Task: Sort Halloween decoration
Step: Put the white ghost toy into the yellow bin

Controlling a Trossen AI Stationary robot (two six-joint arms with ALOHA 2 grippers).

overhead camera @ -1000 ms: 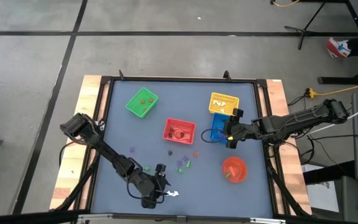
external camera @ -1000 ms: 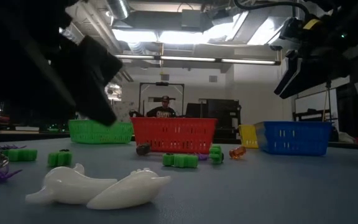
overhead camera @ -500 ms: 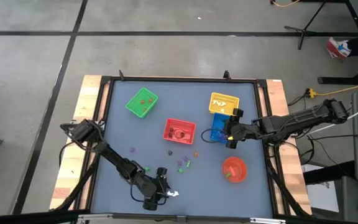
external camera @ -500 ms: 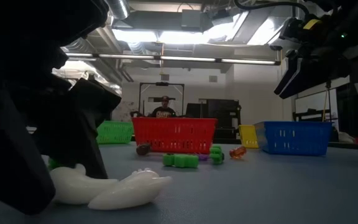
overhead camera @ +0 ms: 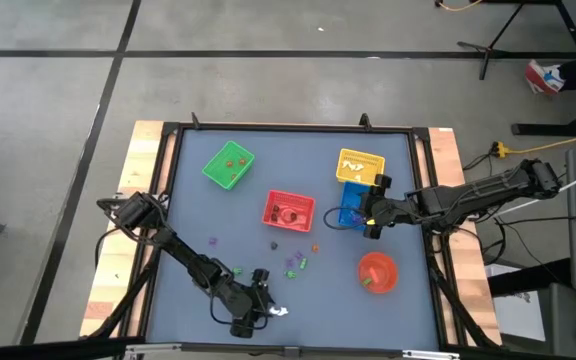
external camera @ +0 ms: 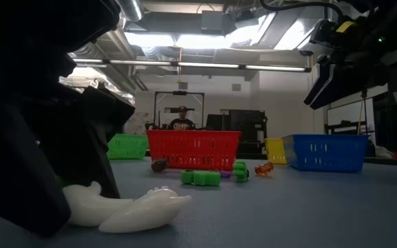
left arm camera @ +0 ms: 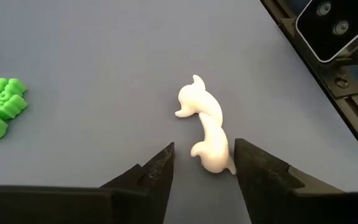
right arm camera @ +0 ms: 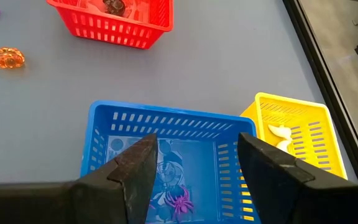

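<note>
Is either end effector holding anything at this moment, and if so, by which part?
Nothing is held. The left end effector stands open, straddling one end of the white ghost trinkets on the table. The right end effector hovers open and empty over the blue basket.

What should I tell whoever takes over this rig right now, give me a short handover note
Left tool: open, down at the table's near edge, fingers on either side of the white ghost pair, not yet gripping.
Right tool: open and empty, hovering over the blue basket.
Done: a purple spider lies in the blue basket, a white piece in the yellow basket, and dark pieces in the red basket; the green basket holds a few items.
Left: the ghosts, a green skeleton, an orange trinket and the small green and purple pieces loose mid-table.
</note>
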